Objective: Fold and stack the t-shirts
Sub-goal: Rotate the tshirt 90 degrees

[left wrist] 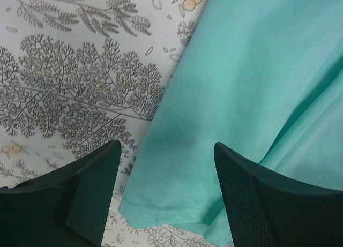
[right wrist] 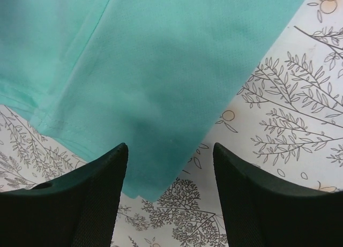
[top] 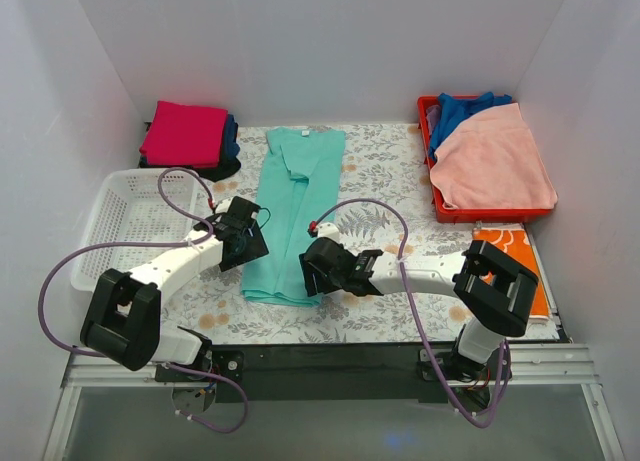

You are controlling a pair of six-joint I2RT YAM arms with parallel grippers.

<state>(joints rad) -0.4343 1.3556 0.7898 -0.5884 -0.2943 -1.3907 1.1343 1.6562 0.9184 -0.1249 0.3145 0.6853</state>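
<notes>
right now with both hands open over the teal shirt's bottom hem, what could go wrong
1. The mint-teal shirt lies folded lengthwise, with stacked layers showing at its hem. The right hand might pinch only the top layer, and the fold would open on lifting.
2. The left hand straddles the shirt's very corner, so a closing grip could catch too little cloth and slip, skewing the fold.

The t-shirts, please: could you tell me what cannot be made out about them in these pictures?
- Top view: the magenta shirt covers the dark ones beneath; their number is hidden.
- Top view: a peach cloth covers most of the red bin; only some blue cloth shows.
- Wrist views: picture edges cut off all of the mint shirt but its hem corners.
</notes>
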